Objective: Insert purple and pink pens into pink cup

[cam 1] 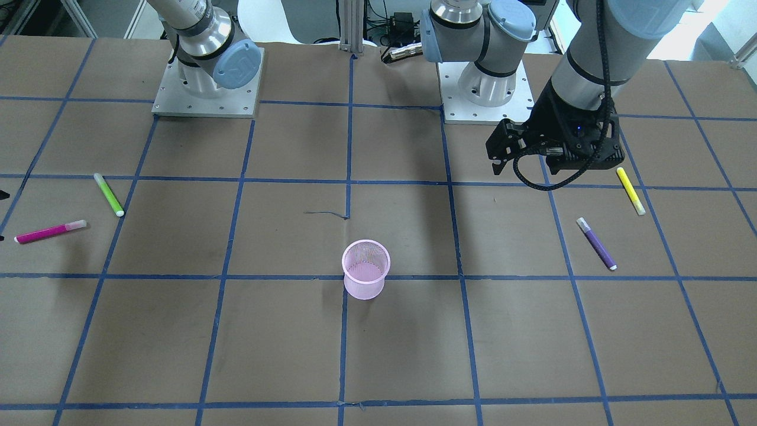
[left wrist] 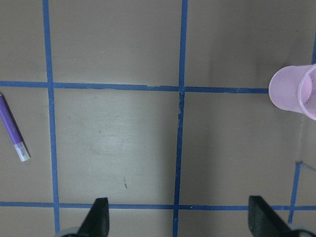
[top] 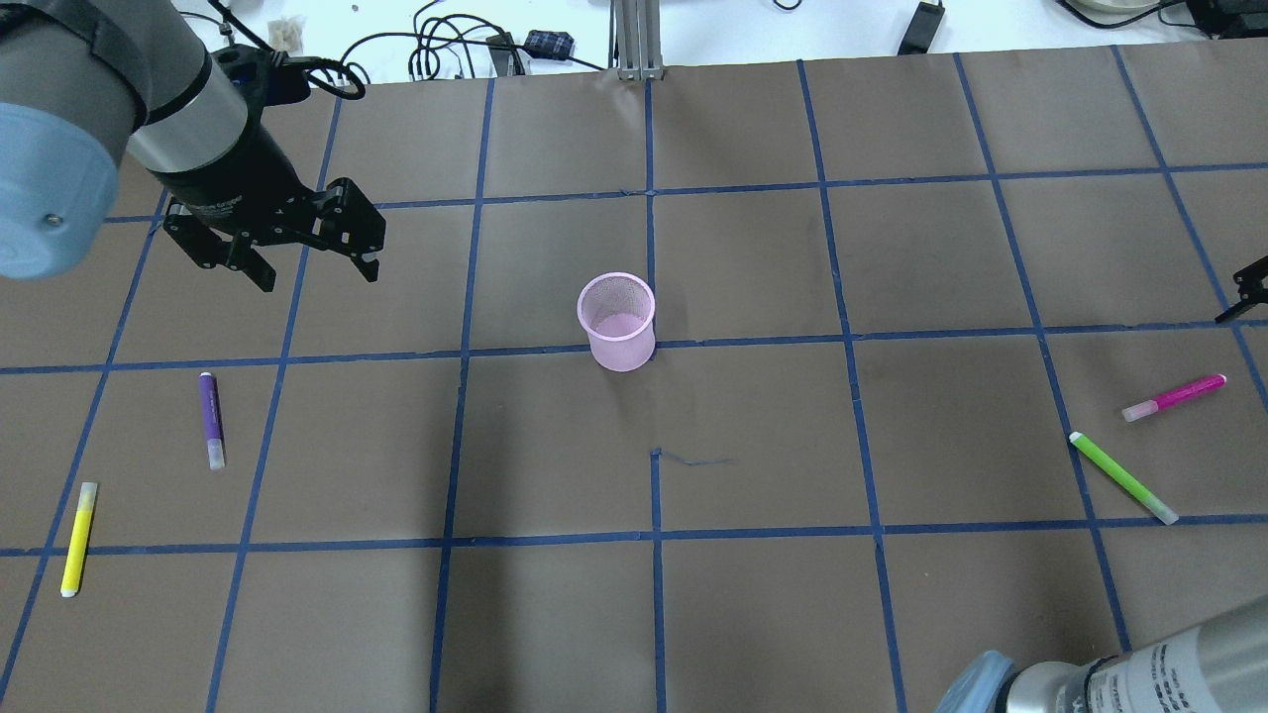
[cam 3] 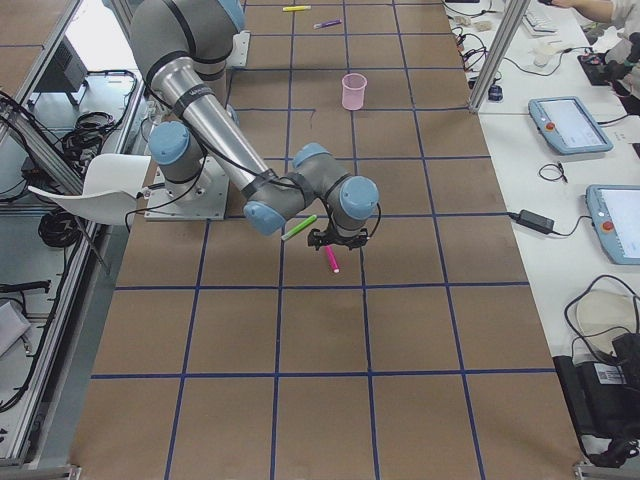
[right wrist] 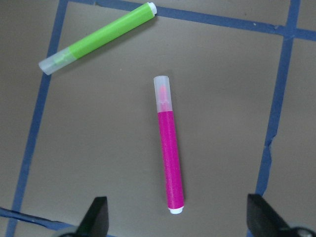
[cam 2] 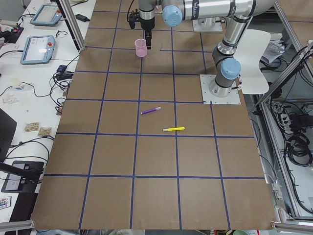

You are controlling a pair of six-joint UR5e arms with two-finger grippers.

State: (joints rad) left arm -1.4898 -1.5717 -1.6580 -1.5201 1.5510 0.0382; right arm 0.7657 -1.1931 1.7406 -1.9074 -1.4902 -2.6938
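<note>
The pink mesh cup [top: 617,322] stands upright near the table's middle and also shows in the front view [cam 1: 366,269]. The purple pen [top: 211,419] lies flat on the robot's left side. My left gripper [top: 319,277] is open and empty, hovering between the pen and the cup; its wrist view shows the purple pen [left wrist: 14,129] at the left edge and the cup [left wrist: 296,91] at the right edge. The pink pen [top: 1176,396] lies flat on the robot's right side. My right gripper [right wrist: 179,217] is open and empty, above the pink pen [right wrist: 168,163].
A green pen [top: 1122,476] lies close to the pink pen, also in the right wrist view [right wrist: 98,37]. A yellow pen [top: 78,538] lies near the purple pen, towards the robot. The brown table cover has a blue tape grid. Both arm bases [cam 1: 207,89] stand at the robot's edge.
</note>
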